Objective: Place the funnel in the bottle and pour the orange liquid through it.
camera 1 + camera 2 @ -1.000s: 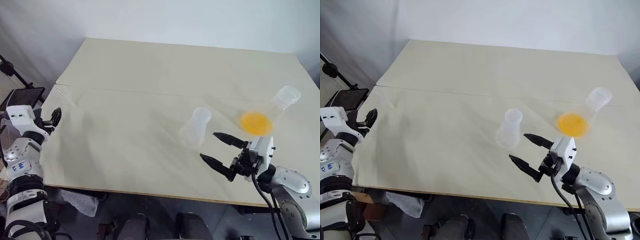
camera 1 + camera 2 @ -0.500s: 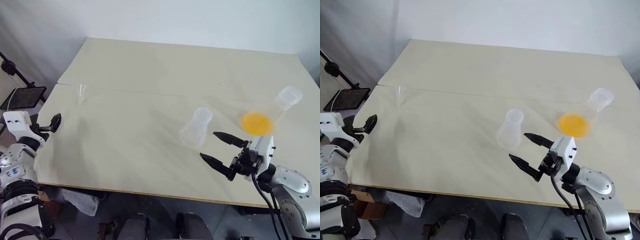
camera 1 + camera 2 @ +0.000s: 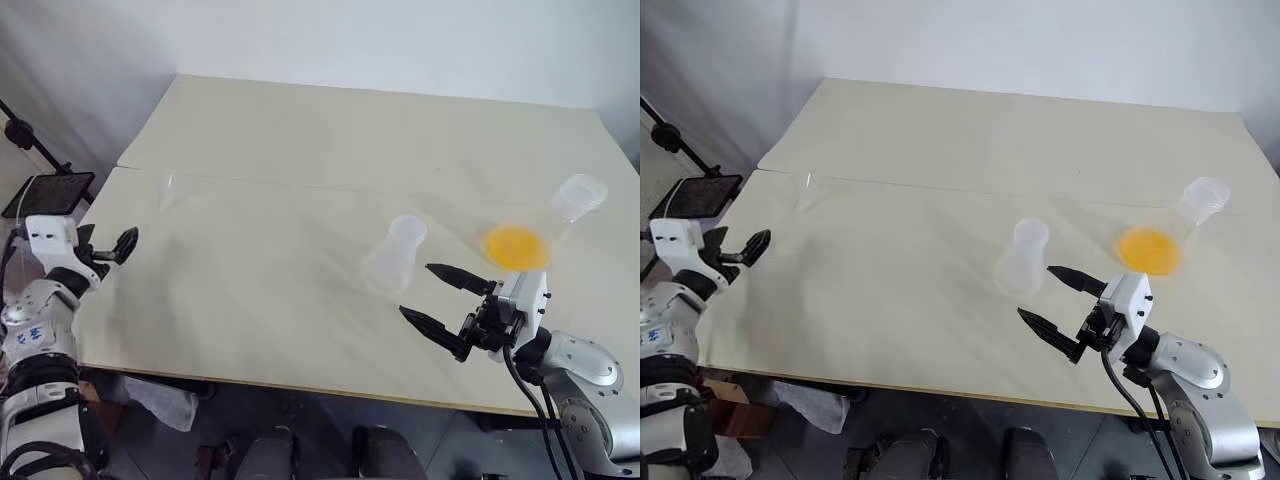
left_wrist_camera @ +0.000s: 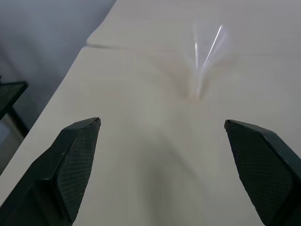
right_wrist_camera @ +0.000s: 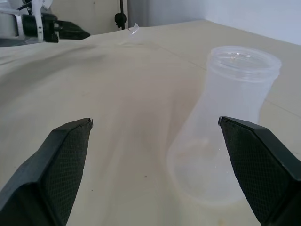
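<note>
The clear funnel (image 3: 168,186) stands on the table near its far left edge, also visible as the funnel (image 4: 204,56) ahead of my left gripper. The frosted bottle (image 3: 395,255) stands upright mid-table. A clearer flask (image 3: 578,195) at the right holds the orange liquid (image 3: 513,245). My left gripper (image 3: 126,242) hovers open at the table's left edge, short of the funnel and holding nothing. My right gripper (image 3: 415,290) is open and empty just in front of the bottle (image 5: 221,127), a little to its right.
A cream cloth covers the table (image 3: 300,130), with a fold line across it behind the funnel. A black stand with a flat plate (image 3: 45,190) sits off the table's left side. Wide bare cloth lies between the funnel and the bottle.
My left gripper has shifted a little to the right, in over the table's left edge. The right gripper, the bottle and the orange flask have kept still.
</note>
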Controlling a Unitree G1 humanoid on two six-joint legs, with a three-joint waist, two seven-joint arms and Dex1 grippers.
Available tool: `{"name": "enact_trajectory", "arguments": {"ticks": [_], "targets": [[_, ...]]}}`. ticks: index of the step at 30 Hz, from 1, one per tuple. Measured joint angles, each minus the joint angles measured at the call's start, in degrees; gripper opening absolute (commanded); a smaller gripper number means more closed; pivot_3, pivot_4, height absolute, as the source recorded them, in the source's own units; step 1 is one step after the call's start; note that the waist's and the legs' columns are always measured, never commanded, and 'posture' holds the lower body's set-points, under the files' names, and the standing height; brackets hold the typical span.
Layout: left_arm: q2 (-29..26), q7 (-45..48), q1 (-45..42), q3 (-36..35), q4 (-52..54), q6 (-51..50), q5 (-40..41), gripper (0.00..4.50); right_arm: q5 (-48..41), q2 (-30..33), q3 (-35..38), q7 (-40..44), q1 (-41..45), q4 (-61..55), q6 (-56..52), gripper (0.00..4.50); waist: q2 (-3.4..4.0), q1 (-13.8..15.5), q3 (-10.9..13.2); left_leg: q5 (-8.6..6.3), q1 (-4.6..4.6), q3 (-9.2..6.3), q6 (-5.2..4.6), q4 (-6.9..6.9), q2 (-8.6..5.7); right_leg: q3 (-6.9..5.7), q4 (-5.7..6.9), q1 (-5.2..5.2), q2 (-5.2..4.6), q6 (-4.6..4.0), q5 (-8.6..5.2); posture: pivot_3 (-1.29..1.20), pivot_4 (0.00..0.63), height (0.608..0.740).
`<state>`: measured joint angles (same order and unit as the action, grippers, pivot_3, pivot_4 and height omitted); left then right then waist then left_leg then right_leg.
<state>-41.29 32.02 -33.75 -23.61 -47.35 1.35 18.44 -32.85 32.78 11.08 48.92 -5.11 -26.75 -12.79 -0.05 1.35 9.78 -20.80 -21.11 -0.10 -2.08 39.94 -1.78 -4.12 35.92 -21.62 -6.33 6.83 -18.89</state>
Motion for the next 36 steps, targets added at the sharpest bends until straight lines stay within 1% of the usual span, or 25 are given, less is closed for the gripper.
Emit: {"name": "enact_trajectory", "arguments": {"ticks": [4,8,13,18,22,24,28,30,31,34,36], "targets": [[0.0,-0.5,-5.3,2.4,-3.9,-0.2,-2.2,4.49,0.1,-0.2,-0.2,-0.2,0.1,0.1,0.0,4.50,0.00,-0.1,0.0,0.00,0.01,0.02,-0.01,-0.01,-0.02,-0.25,0.02,0.00,0.01,0.00,0.00,0.00,0.150,0.740],[1.1,-0.9,-13.5,7.6,-11.6,-2.2,-6.7,4.49,0.2,-0.3,-1.0,-0.4,0.5,0.3,0.1,4.50,-0.03,0.0,0.0,0.03,0.00,0.08,-0.05,0.01,-0.07,-0.49,0.05,-0.01,0.07,0.03,0.01,0.00,0.150,0.740],[1.6,-3.0,-20.8,10.4,-18.6,-2.2,-10.1,4.49,0.2,-0.4,-1.1,-0.9,0.4,0.3,0.1,4.50,-0.07,0.0,0.0,0.03,-0.03,0.08,-0.06,0.00,-0.11,-0.54,0.06,-0.04,0.08,0.05,0.02,0.00,0.150,0.740],[2.4,-6.3,-25.4,11.9,-23.2,-3.8,-12.7,4.49,0.4,-1.2,-1.1,-1.7,-0.5,0.3,0.4,4.50,-0.07,-0.1,0.0,0.04,-0.02,0.11,-0.07,0.00,-0.12,-0.54,0.06,-0.04,0.09,0.06,0.02,0.00,0.150,0.740],[3.2,-7.9,-25.5,12.2,-24.1,-4.2,-13.4,4.49,1.0,-1.5,-1.0,-2.4,-1.0,0.3,1.0,4.50,-0.09,-0.1,0.1,0.04,-0.04,0.10,-0.07,0.01,-0.11,-0.53,0.06,-0.05,0.06,0.06,0.02,0.00,0.150,0.740],[3.4,-7.3,-24.4,11.5,-22.9,-3.4,-13.0,4.49,1.0,-1.5,-0.8,-2.7,-1.6,0.1,1.6,4.50,-0.09,-0.1,0.1,0.04,-0.03,0.09,-0.07,0.01,-0.11,-0.53,0.06,-0.05,0.00,0.06,0.02,0.00,0.150,0.740],[4.9,1.7,-15.9,11.1,-12.9,-0.7,-10.4,4.49,1.3,-1.8,-0.1,-3.6,-3.4,-0.2,1.7,4.50,-0.08,-0.1,0.1,0.04,-0.03,0.10,-0.07,0.02,-0.11,-0.50,0.05,-0.04,-0.06,0.06,0.02,0.00,0.150,0.740],[6.0,5.5,-9.1,10.8,-4.4,-0.7,-8.1,4.49,1.4,-1.9,0.0,-3.8,-3.6,-0.3,2.0,4.50,-0.07,-0.3,0.1,0.04,-0.04,0.06,-0.06,0.04,-0.09,-0.35,0.03,-0.03,-0.11,0.06,0.02,0.00,0.150,0.740],[6.8,6.7,-3.7,9.1,2.8,-0.5,-5.6,4.49,1.4,-2.0,0.1,-3.8,-3.8,-0.4,2.3,4.50,-0.06,-0.6,0.1,0.03,-0.03,0.05,-0.05,0.03,-0.06,-0.22,0.03,-0.03,-0.16,0.06,0.02,0.00,0.150,0.740],[7.6,7.0,3.0,6.8,12.3,-1.0,-2.3,4.49,1.4,-2.1,0.1,-3.8,-4.1,-0.4,2.7,4.50,-0.06,-0.7,0.1,0.05,-0.04,-0.04,-0.01,0.05,-0.03,-0.23,0.02,0.00,-0.14,0.06,0.02,0.00,0.150,0.740],[6.0,3.2,5.2,4.4,13.9,-2.1,-2.2,4.49,1.3,-2.1,-0.2,-3.4,-2.5,-0.1,2.7,4.50,-0.05,-0.9,0.1,0.10,0.00,-0.01,0.02,0.05,-0.03,-0.22,0.01,0.04,-0.13,0.06,0.02,0.00,0.150,0.740]]}}
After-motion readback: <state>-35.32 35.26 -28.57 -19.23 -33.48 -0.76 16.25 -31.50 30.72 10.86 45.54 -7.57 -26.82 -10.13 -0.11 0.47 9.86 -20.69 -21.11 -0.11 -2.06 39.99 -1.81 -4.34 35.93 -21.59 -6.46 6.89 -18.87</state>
